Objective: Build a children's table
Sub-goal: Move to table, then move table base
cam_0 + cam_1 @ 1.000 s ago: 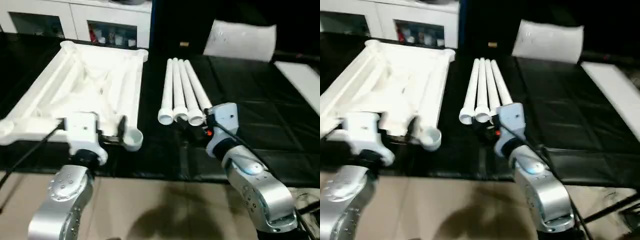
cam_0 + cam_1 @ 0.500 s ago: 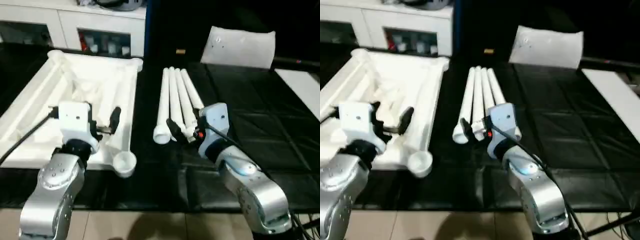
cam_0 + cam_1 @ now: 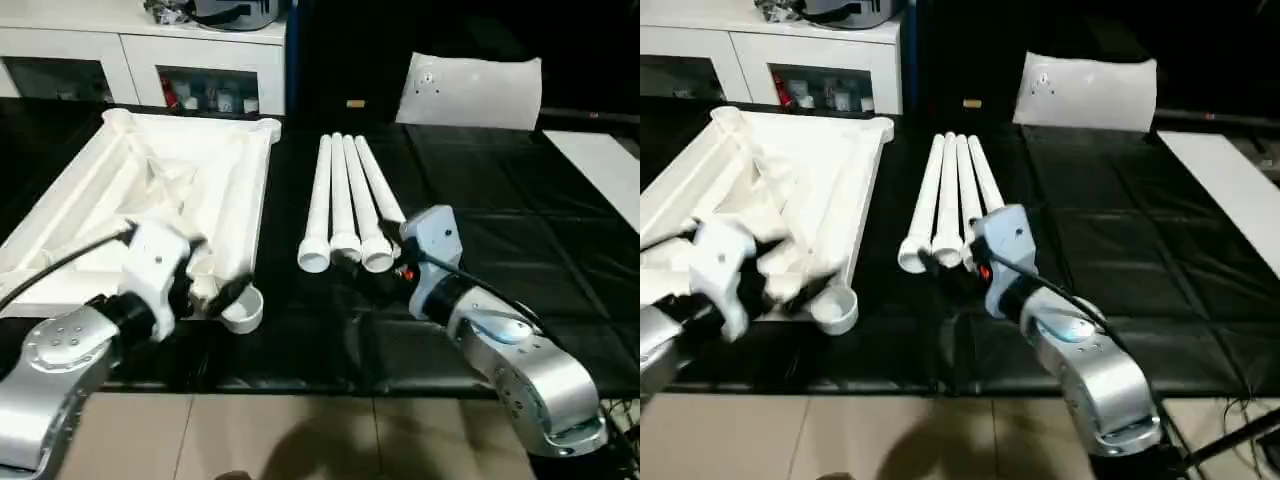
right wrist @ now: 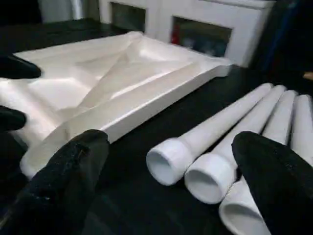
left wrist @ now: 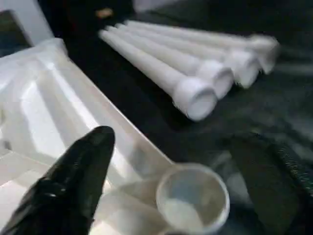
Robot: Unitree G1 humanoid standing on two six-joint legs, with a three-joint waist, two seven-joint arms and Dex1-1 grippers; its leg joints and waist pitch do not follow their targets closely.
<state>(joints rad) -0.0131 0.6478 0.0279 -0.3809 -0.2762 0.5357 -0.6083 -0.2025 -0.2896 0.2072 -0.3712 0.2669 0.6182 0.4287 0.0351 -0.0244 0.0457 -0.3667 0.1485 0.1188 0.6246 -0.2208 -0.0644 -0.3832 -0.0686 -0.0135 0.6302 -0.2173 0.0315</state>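
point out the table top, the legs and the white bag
table top point(image 3: 250, 170), left eye view, right rim
legs point(image 3: 343, 195), left eye view, mid-shaft of second leg
white bag point(image 3: 470, 92), left eye view, centre

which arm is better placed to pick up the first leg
Right. Its end effector sits open at the near ends of the four legs, with the leg mouths between its fingers in the right wrist view. The left end effector is over at the tabletop corner socket.

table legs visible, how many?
4. The legs lie side by side on the black mat, right of the tabletop: leftmost, next, third, rightmost partly behind the right gripper.
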